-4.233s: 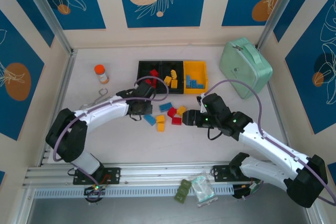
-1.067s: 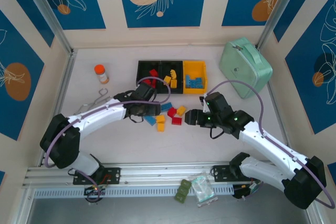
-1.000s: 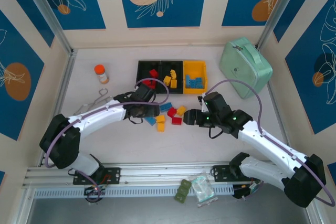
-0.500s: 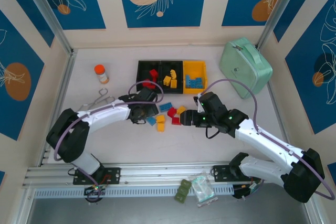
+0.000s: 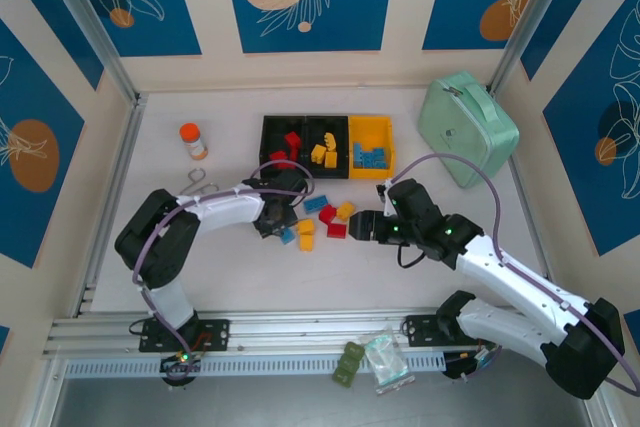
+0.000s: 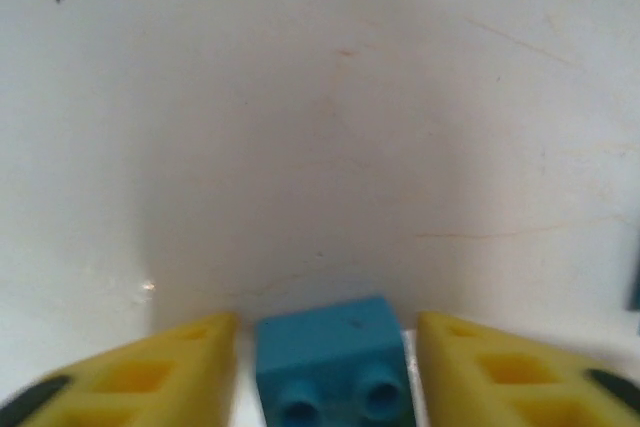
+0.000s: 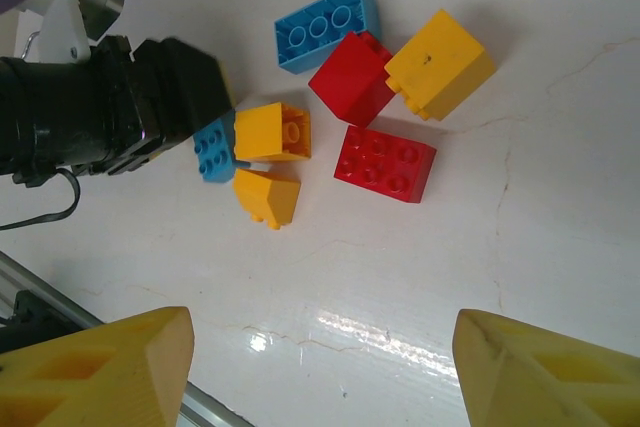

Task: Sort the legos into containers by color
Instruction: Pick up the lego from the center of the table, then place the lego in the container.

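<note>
A small blue lego [image 6: 330, 347] lies on the white table between my left gripper's [image 6: 325, 325] yellow fingers, with a narrow gap showing on each side. From above, the left gripper [image 5: 280, 225] sits low at the left edge of the loose pile, over that blue lego [image 5: 287, 235]. My right gripper [image 5: 362, 226] hovers open, its jaws wide, right of a flat red lego [image 5: 337, 230]. In the right wrist view its fingers [image 7: 120, 367] frame bare table below a blue lego [image 7: 328, 25], two red legos [image 7: 385, 162] and yellow ones [image 7: 272, 132]. The containers, two black [image 5: 268, 122] and one yellow [image 5: 390, 147], hold sorted legos.
An orange-capped bottle [image 5: 192, 140] stands at the back left, with metal tongs [image 5: 185, 187] near the left arm. A mint-green case [image 5: 466, 127] sits at the back right. Small packets [image 5: 362, 359] lie on the front rail.
My left gripper has come down onto the small blue lego, and its jaws have opened wider around it. The right gripper has shifted slightly and stays open.
</note>
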`<state>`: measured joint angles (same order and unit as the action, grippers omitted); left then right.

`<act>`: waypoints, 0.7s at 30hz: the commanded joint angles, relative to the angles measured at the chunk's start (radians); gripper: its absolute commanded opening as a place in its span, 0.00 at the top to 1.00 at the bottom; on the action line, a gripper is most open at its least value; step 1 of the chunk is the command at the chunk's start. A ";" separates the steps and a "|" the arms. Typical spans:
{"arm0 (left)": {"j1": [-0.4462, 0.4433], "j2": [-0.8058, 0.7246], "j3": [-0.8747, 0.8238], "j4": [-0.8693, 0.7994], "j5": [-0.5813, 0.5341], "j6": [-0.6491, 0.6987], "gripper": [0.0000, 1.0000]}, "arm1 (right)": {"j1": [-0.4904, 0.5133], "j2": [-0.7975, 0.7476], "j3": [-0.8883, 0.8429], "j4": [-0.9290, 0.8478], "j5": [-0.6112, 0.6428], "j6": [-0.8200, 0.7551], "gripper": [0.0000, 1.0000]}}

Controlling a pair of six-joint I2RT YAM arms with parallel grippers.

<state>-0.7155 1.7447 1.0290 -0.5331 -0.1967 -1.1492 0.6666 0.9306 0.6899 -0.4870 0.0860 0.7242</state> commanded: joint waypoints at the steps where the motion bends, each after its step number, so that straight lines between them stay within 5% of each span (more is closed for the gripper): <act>1: 0.004 0.013 0.008 0.004 0.011 0.004 0.65 | -0.005 -0.021 -0.019 -0.011 0.014 0.010 0.31; 5: 0.007 -0.016 -0.001 -0.006 -0.005 0.016 0.72 | -0.007 -0.021 -0.019 -0.009 0.011 0.014 0.31; 21: 0.032 -0.145 0.112 -0.062 -0.019 0.214 0.72 | 0.004 -0.025 0.010 -0.030 0.033 0.011 0.31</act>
<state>-0.6914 1.6054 1.0760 -0.5663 -0.2180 -1.0119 0.6655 0.9237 0.6861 -0.4881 0.0982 0.7341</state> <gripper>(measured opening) 0.295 0.690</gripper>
